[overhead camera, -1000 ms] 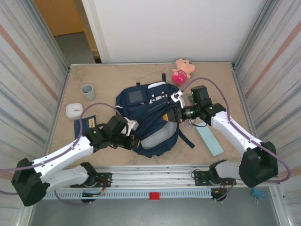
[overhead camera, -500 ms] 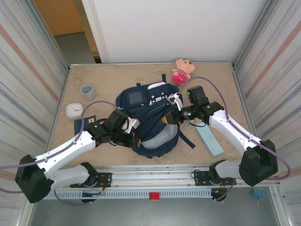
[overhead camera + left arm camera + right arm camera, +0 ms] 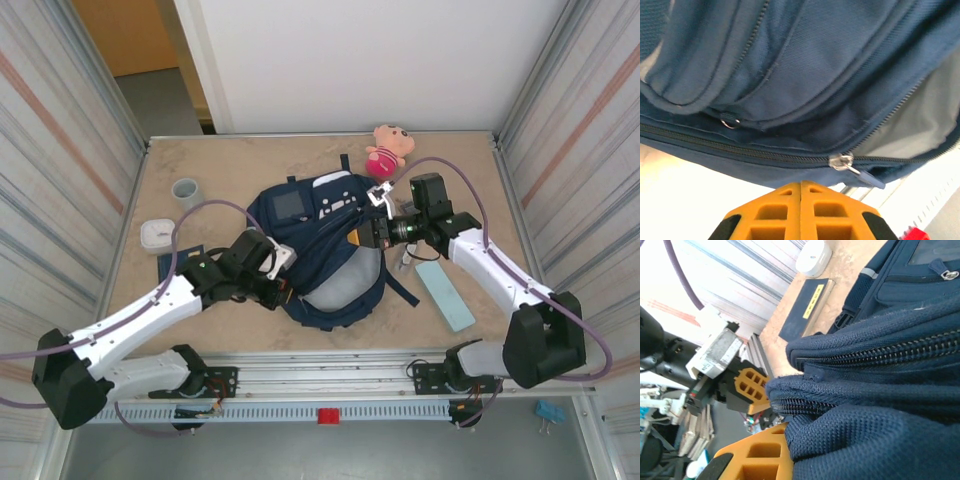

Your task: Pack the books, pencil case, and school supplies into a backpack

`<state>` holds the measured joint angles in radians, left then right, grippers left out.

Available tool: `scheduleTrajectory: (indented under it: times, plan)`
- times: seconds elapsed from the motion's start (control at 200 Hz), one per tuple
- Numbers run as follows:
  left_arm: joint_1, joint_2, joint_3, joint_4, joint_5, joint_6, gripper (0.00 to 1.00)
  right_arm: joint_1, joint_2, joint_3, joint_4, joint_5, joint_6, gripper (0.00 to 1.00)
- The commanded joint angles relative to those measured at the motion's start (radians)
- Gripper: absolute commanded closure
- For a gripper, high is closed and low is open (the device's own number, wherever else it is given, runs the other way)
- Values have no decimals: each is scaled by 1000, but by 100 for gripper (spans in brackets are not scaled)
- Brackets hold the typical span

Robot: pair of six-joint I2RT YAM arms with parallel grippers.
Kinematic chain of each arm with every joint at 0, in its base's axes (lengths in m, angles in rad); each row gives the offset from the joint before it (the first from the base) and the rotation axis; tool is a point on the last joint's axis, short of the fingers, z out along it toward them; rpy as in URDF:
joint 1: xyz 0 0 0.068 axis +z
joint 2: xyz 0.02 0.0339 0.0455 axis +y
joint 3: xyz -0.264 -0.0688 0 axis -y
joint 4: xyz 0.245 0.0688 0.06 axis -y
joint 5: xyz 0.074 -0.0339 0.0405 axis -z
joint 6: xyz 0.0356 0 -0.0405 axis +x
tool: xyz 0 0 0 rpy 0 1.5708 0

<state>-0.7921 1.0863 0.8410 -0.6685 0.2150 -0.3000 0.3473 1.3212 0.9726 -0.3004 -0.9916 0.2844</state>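
The navy backpack [image 3: 318, 245] lies mid-table with its grey lining [image 3: 340, 285] showing at the open mouth. My right gripper [image 3: 362, 234] is shut on a fold of the backpack's upper fabric [image 3: 880, 440], which covers one of its fingers [image 3: 760, 460]. My left gripper [image 3: 283, 291] is shut, its orange tips [image 3: 801, 186] against the backpack's lower edge just below the zipper slider [image 3: 841, 162]. Right of the pack lies the pale teal pencil case [image 3: 445, 295]. The dark blue book [image 3: 170, 267] lies left, partly under my left arm, and also shows as the book [image 3: 807, 307]. A slim pale piece [image 3: 406, 262] lies by the case.
A white rounded box [image 3: 157, 234] and a grey cup [image 3: 186, 192] stand at the left. A pink-and-tan plush toy [image 3: 388, 148] sits at the back. Striped walls close both sides. Bare tabletop [image 3: 230, 165] stretches behind the pack.
My right gripper has drawn the backpack's fabric slightly up and back. My left gripper has shifted a little up along the pack's lower left edge, and the grey opening has widened.
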Motion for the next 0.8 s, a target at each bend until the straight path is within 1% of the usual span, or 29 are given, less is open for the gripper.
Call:
scheduleTrajectory:
  times: [0.0,0.05,0.09,0.125,0.195,0.241,0.291,0.421,0.531,0.601,0.717,0.797]
  plan:
    - [1,-15,-46,136,2,-25,100,10,-65,8,141,-32,161,97]
    - [1,-23,-60,162,8,-47,100,21,-76,-7,142,-13,172,97]
    - [1,-28,-69,178,17,-64,85,30,-88,-19,138,8,170,97]
    - [2,-35,-79,191,32,-88,75,36,-96,-27,141,15,169,97]
    - [-3,-55,-99,218,65,-140,61,43,-98,-27,142,20,172,97]
    - [-12,-74,-113,232,67,-174,55,45,-94,-23,142,21,172,97]
    - [-27,-102,-126,237,50,-201,53,52,-91,-20,144,25,172,97]
    - [-95,-172,-140,210,-47,-252,49,56,-75,-10,142,28,170,97]
    - [-188,-175,-117,132,-156,-278,47,58,-69,-8,141,30,166,97]
    - [-225,-159,-102,79,-210,-322,46,58,-68,-7,141,31,166,97]
    - [-265,-131,-116,81,-235,-370,44,60,-68,-5,144,30,165,97]
    - [-274,-101,-121,97,-235,-378,44,61,-69,-2,143,28,165,97]
